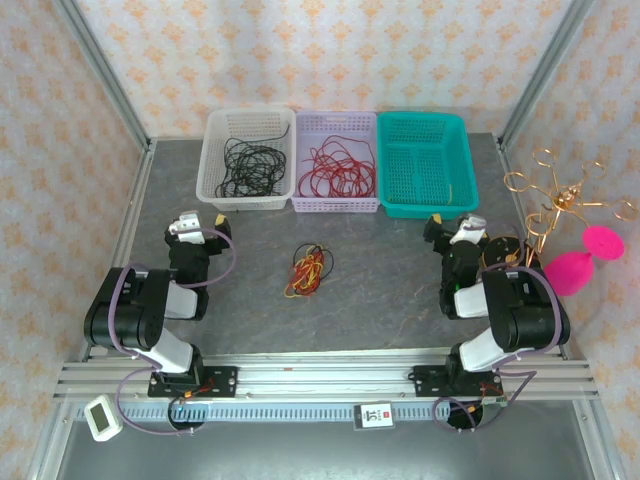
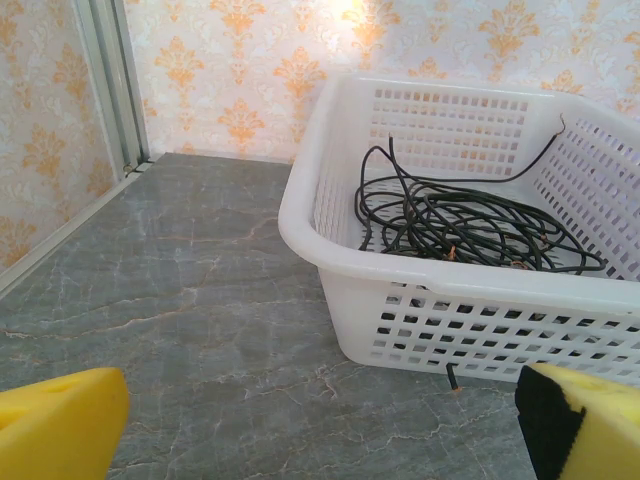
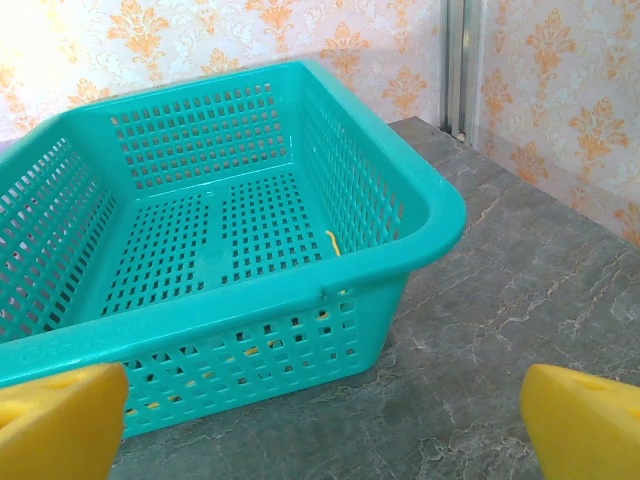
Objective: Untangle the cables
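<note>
We take the lilac basket point(image 1: 336, 206), the middle of 3 set in a row along the far edge of the desk point(image 1: 400, 290), as our mark. The cables point(image 1: 308, 270), a small knot of red, yellow and black strands, lie on the bare desk on the near side of the lilac basket, in line with its left half and well apart from its front rim, with open grey surface all around them. The white basket point(image 1: 210, 165) sits against the lilac basket's left side and holds a coil of black wire point(image 2: 470, 225). A short black end pokes out below its front wall. The teal basket point(image 3: 420, 205) sits against the right side, with yellow wire point(image 3: 333, 243) on its floor. Red wire point(image 1: 338, 168) lies inside the lilac basket itself. The left fingers point(image 2: 60, 425) stand left of and nearer than the lilac basket, spread wide and gripping nothing, short of the white basket's front rim. The right fingers point(image 3: 580, 425) stand right of and nearer than it, likewise spread wide and gripping nothing, short of the teal basket's front rim. Bare desk runs between the 2 arms, broken by the knot alone.
</note>
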`<control>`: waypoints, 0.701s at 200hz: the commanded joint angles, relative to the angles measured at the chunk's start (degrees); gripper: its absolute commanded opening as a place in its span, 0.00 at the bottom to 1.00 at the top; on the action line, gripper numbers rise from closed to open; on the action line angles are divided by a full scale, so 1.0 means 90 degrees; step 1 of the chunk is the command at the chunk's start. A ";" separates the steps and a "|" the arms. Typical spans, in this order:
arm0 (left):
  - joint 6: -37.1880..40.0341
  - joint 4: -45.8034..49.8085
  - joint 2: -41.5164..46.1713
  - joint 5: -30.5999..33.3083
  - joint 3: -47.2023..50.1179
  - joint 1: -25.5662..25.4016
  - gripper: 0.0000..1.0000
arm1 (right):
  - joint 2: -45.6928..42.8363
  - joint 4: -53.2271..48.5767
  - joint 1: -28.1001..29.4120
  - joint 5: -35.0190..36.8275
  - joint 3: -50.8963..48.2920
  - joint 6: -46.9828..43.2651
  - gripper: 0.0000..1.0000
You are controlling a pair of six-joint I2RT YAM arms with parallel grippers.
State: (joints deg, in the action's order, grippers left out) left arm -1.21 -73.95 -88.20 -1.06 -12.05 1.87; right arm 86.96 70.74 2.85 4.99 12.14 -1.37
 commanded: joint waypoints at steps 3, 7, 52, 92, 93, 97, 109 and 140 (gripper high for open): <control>-0.0030 -0.0200 0.0010 -0.0048 -0.0021 -0.0022 1.00 | 0.0024 0.0150 0.0028 0.0156 0.0047 0.0014 1.00; -0.0024 -0.0206 0.0015 -0.0048 -0.0024 -0.0022 1.00 | 0.0025 0.0148 0.0035 0.0158 0.0056 0.0015 1.00; 0.0030 -0.0230 0.0025 0.0027 -0.0009 -0.0085 1.00 | 0.0018 0.0156 0.0030 0.0158 0.0042 0.0008 1.00; 0.0029 -0.0240 0.0025 0.0048 0.0001 -0.0084 1.00 | 0.0017 0.0158 0.0032 0.0154 0.0039 0.0006 1.00; 0.0028 -0.0240 0.0025 0.0049 0.0001 -0.0087 1.00 | 0.0016 0.0158 0.0033 0.0156 0.0038 0.0011 1.00; 0.0038 -0.0236 0.0025 0.0058 0.0001 -0.0089 0.99 | 0.0016 0.0158 0.0035 0.0157 0.0038 0.0010 1.00; 0.0037 -0.0237 0.0028 0.0059 -0.0001 -0.0095 1.00 | 0.0018 0.0158 0.0034 0.0165 0.0049 0.0015 1.00; 0.0037 -0.0240 0.0025 0.0059 -0.0002 -0.0095 1.00 | 0.0026 0.0151 0.0032 0.0158 0.0045 0.0014 1.00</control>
State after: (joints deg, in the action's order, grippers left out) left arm -1.19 -73.95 -88.20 -1.02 -12.05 1.43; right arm 86.96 70.76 2.85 4.99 12.14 -1.34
